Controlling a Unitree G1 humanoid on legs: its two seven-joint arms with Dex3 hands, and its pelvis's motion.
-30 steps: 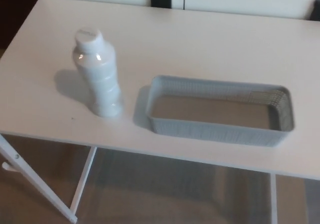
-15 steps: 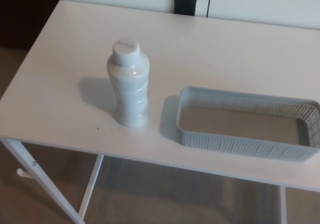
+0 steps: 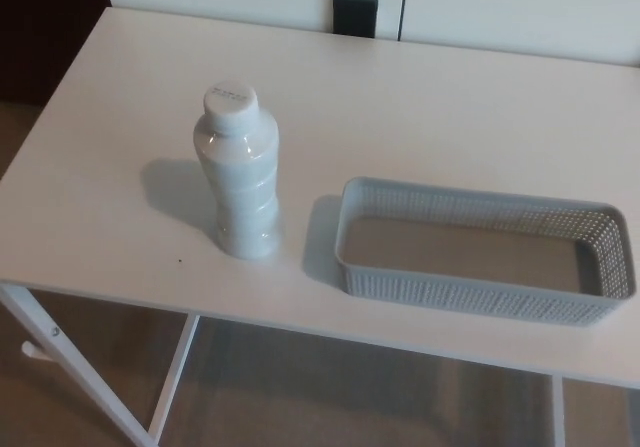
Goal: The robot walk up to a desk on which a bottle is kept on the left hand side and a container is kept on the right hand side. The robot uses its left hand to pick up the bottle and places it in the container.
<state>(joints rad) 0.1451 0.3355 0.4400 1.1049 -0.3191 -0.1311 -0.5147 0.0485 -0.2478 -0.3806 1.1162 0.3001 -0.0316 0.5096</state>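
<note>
A: Head view, change since half a second back?

B: The whole picture has slid slightly; camera movement, not the objects. The bottle (image 3: 238, 172) stands upright left of centre on the desk (image 3: 450, 117), near the empty container (image 3: 486, 251) at lower right, not touching.

A: Hands?

B: Neither shows, so their fingers cannot be judged. Approach seems far from done; grasp not begun.

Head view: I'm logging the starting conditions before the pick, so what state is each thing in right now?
White plastic bottle: upright on the desk, cap on, untouched, left of the basket and apart from it.
Grey perforated plastic basket: upright near the desk's front edge, nothing inside.
White rectangular desk: carries both the bottle and the basket.
Robot's left and right hand: neither in view.
</note>
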